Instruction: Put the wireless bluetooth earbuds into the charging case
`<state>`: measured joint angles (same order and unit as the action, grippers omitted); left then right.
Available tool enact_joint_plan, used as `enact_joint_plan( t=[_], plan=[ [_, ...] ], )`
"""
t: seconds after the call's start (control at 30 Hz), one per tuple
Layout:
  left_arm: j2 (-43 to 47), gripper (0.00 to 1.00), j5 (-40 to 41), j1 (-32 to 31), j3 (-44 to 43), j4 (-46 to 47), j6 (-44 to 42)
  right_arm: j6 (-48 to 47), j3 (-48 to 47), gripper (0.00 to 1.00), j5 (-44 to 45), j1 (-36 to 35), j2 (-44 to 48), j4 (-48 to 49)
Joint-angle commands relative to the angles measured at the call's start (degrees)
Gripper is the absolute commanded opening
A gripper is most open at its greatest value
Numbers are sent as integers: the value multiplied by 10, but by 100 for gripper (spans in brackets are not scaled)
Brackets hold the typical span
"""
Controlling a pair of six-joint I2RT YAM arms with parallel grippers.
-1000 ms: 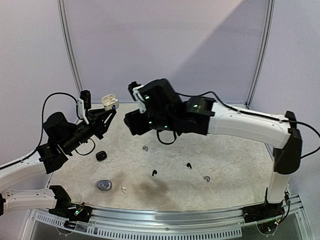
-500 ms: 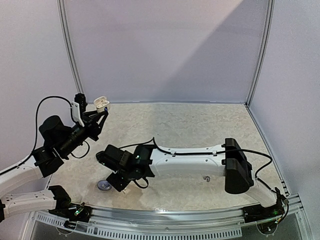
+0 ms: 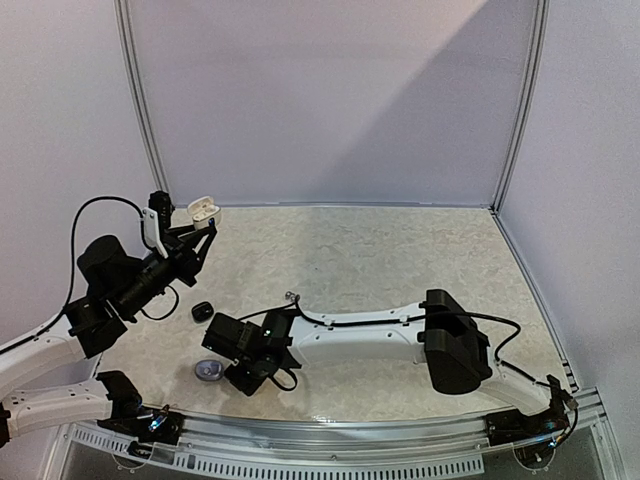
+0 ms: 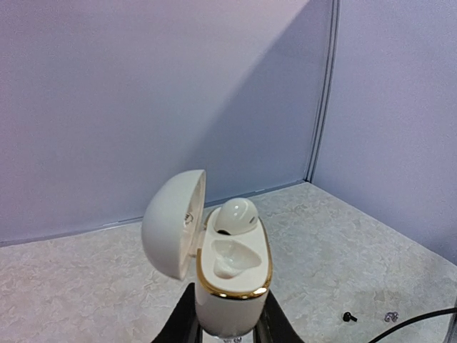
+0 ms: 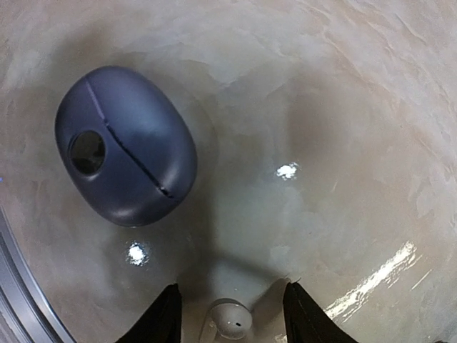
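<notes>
My left gripper is up at the left rear, above the surface, with the open charging case upright between its jaws. The lid hangs to the left and a seated earbud sits in the far pocket. At the front left, my right gripper straddles a loose earbud on the surface, with a closed case just to its left. A second case lies behind that, with a further earbud to its right.
</notes>
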<state>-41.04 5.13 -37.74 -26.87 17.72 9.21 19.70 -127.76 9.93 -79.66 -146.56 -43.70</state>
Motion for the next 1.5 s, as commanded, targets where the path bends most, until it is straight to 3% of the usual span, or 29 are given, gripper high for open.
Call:
enact_joint_plan(
  t=[0.0, 0.3, 0.57, 0.8, 1.17, 1.33, 1.47],
  plan=[
    [3, 0, -8, 1, 8, 8, -2, 14, 1, 41, -8, -8, -15, -38],
    [0, 0, -13, 1, 8, 11, -5, 34, 66, 22, 5, -8, 26, -44],
    [1, 0, -15, 0, 11, 14, -9, 76, 169, 17, 34, -8, 96, -52],
    [1, 0, -17, 1, 12, 15, -12, 163, 327, 16, 54, -7, 180, -70],
    [-2, 0, -35, 0, 14, 19, -7, 314, 551, 19, 25, 31, 329, -46],
    [1, 0, -38, 0, 14, 18, -10, 314, 527, 29, 16, 48, 332, -72],
    [2, 0, -40, 0, 16, 19, -10, 292, 472, 43, 14, 56, 315, -109]
  ],
)
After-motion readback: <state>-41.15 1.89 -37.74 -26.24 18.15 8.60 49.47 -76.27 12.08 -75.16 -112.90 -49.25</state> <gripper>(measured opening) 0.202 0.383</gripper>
